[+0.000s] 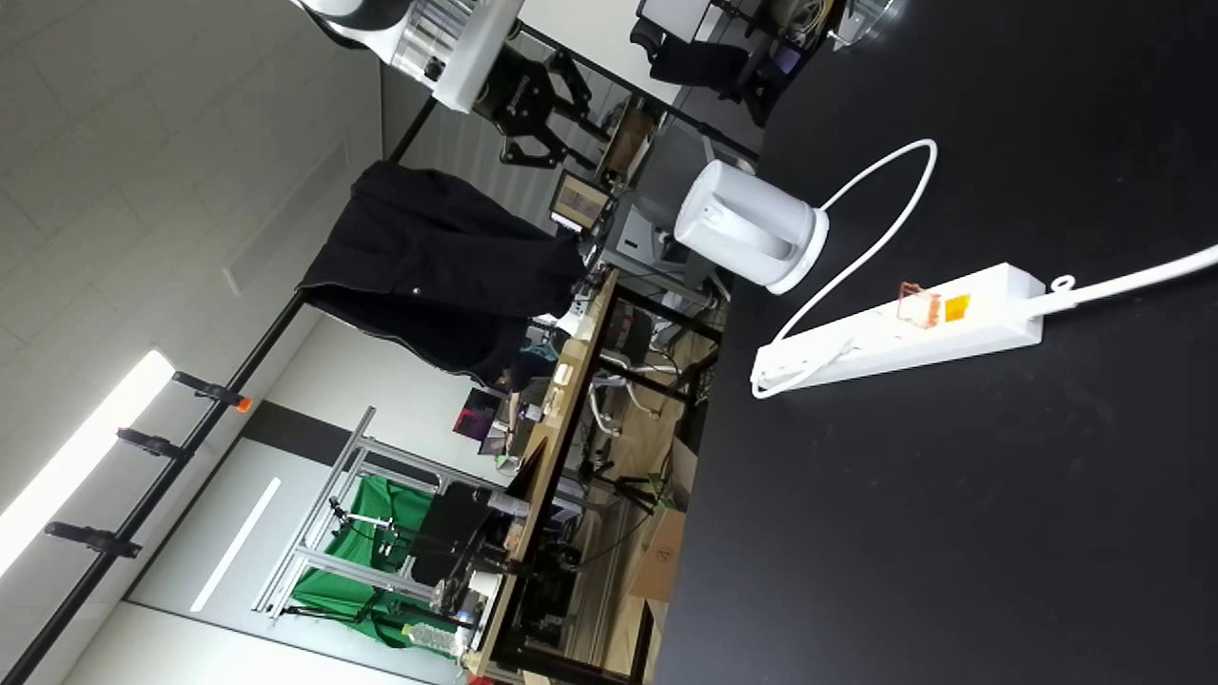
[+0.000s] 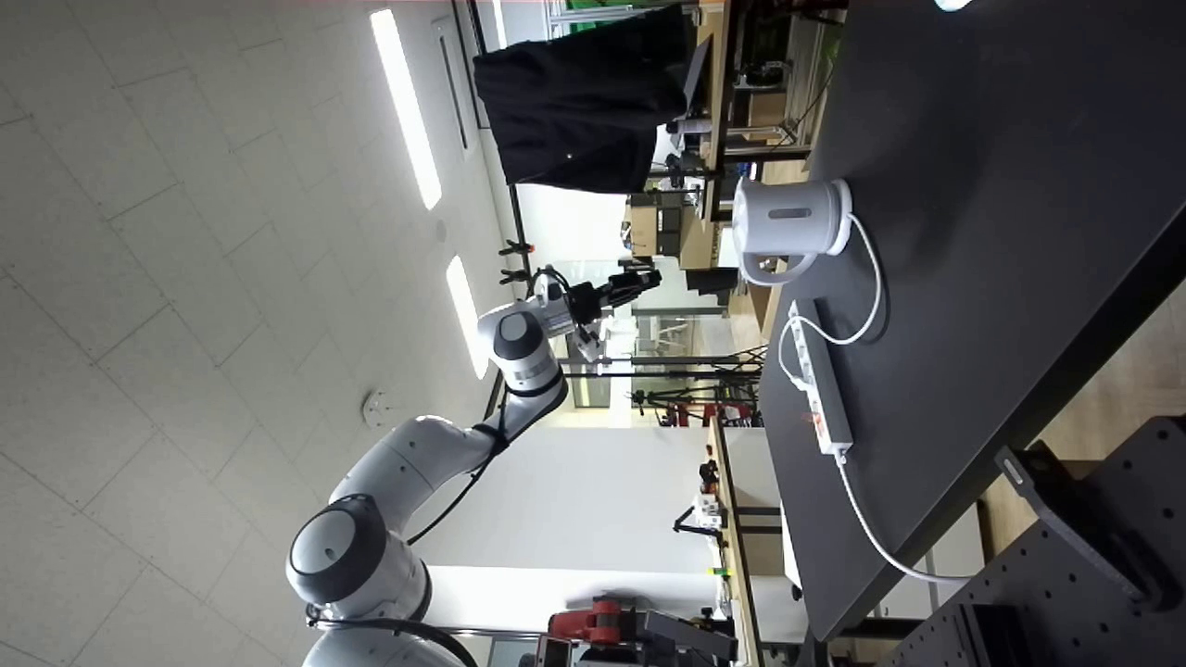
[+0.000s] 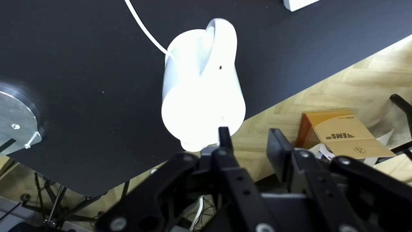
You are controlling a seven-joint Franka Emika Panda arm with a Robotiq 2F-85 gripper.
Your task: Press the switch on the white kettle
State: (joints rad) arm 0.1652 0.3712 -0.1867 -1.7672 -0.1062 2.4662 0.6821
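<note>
The white kettle (image 1: 747, 226) stands upright on the black table; both exterior views lie turned on their side. It also shows in an exterior view (image 2: 788, 220) and in the wrist view (image 3: 199, 96), where its lid is overexposed. Its handle (image 3: 222, 42) carries a small dark dot; I cannot make out the switch clearly. A thin white cord (image 1: 894, 224) runs from its base to the power strip. My gripper (image 3: 248, 132) is open and empty, above and apart from the kettle. It also shows in both exterior views (image 1: 598, 149) (image 2: 658, 278).
The white power strip (image 1: 894, 333) lies on the black table (image 1: 904, 533) near the kettle. A round metal plate (image 3: 16, 125) sits at the left in the wrist view. The table edge passes close to the kettle. A cardboard box (image 3: 344, 135) is on the floor.
</note>
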